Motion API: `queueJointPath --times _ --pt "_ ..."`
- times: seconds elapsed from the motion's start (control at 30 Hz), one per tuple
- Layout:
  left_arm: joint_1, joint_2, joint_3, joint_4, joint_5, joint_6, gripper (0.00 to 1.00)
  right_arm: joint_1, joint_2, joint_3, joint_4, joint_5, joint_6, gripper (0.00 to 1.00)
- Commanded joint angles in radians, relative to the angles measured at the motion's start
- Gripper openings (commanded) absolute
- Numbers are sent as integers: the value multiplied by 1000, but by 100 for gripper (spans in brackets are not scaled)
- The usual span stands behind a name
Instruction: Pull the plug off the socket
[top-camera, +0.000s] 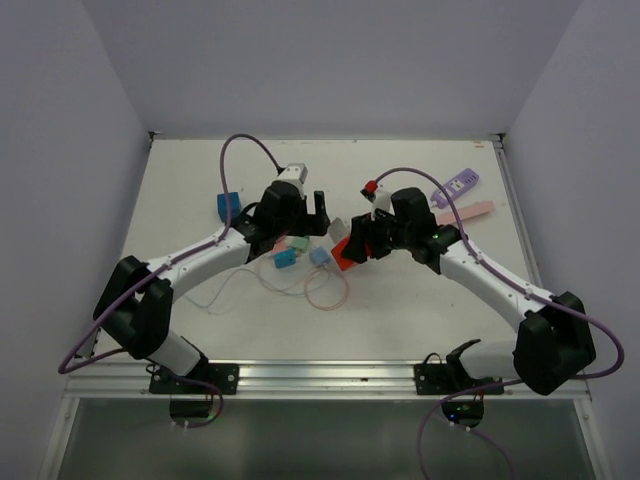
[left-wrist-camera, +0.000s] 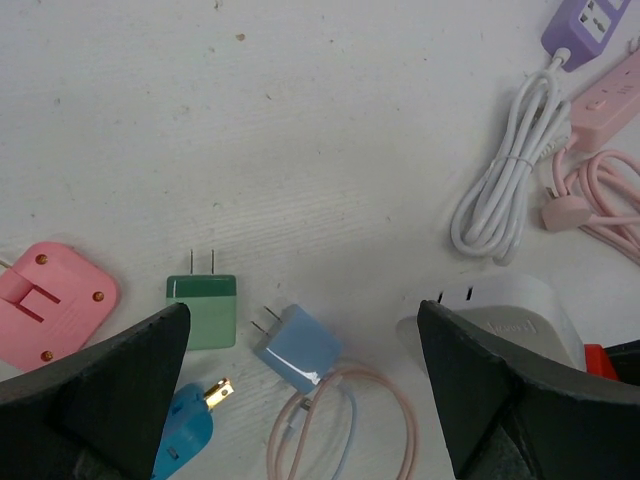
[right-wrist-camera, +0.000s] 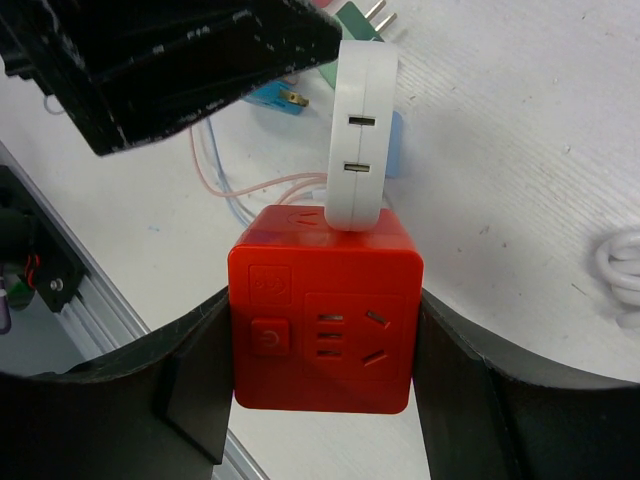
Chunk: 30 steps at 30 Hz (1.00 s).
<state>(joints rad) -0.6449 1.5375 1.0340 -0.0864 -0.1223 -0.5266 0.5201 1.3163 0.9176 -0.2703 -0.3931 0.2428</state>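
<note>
White-black arms; cables apparently purple.

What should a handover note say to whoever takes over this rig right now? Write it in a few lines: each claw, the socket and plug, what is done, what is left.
Right claw: shut on the red socket, one finger on each side.
Left claw: open wide and holding nothing, close beside the white plug.
Things: the white plug sits in the socket's far face. Loose plugs lie on the table below.
Done: socket gripped.
Left: close the left claw on the white plug and pull it out while the right claw holds the socket.
</note>
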Motion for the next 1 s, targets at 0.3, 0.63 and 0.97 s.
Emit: queueJointPath --times 0.3,0.63,0.97 --pt "65 -143 -83 106 230 -326 100 6 -45 -28 135 -61 36 0" --pt "-16 -105 -109 226 219 -437 100 12 -37 -26 200 -79 82 0" --pt "-41 -47 -89 258 135 -474 100 31 -51 -42 232 -73 104 0"
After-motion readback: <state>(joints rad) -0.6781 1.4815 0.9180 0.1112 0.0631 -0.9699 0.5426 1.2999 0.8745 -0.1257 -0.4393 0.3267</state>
